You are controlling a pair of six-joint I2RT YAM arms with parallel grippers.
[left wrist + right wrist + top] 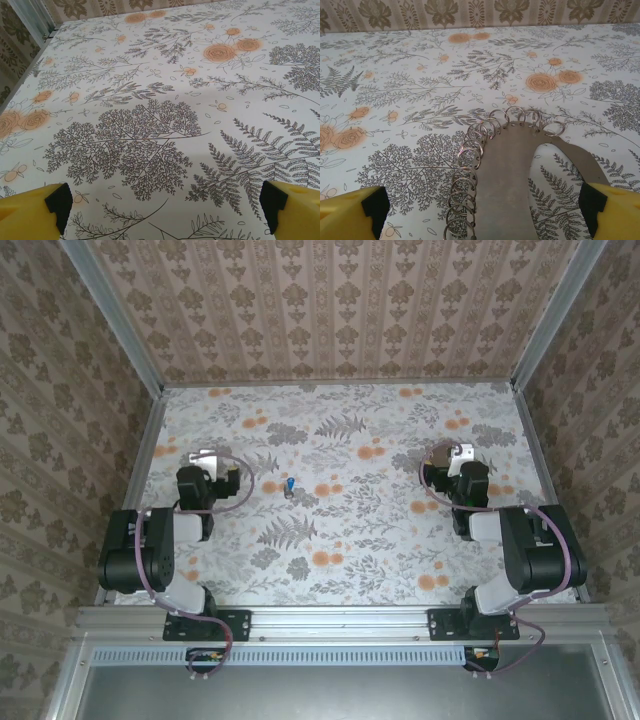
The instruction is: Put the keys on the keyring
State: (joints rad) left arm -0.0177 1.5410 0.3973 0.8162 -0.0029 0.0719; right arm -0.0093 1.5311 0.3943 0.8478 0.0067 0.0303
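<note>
In the top view, the blue key [288, 486] is seen lying on the flowery table [340, 570]. It is found between the two arms, nearer the left gripper [204, 456]. The right gripper [453, 451] is seen well apart from it.

In the left wrist view, the left yellow fingers [30, 210] are spread wide, and nothing is held between them.

In the right wrist view, the right yellow fingers [615, 207] are spread wide too. The keyring [520, 165], a grey-brown band edged with small metal rings, is seen close to the camera between them and is not pinched.
</note>
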